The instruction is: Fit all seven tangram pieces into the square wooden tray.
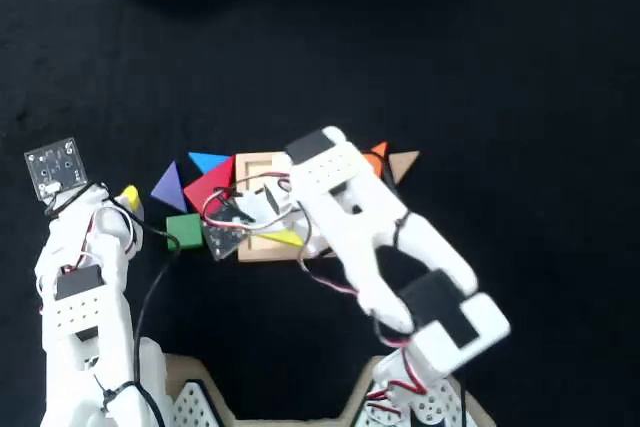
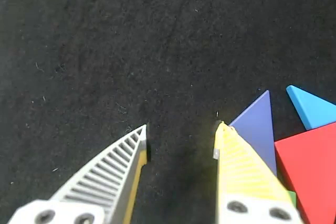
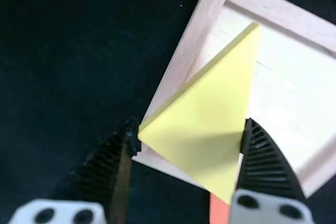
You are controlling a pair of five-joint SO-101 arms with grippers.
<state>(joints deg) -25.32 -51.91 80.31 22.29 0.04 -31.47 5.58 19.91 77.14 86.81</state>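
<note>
The square wooden tray lies mid-table. My right gripper hangs over its near corner, shut on a yellow triangle that sits tilted across the tray rim. Left of the tray lie a purple triangle, a blue triangle, a red triangle and a green square. An orange piece and a tan triangle lie right of the tray, partly behind the right arm. My left gripper is open over bare cloth, just beside the purple triangle.
Black cloth covers the whole table. A small circuit board at the far left is part of the left arm's wrist camera. The right arm's body and cables cover much of the tray's middle. Open cloth stretches beyond the pieces at the back.
</note>
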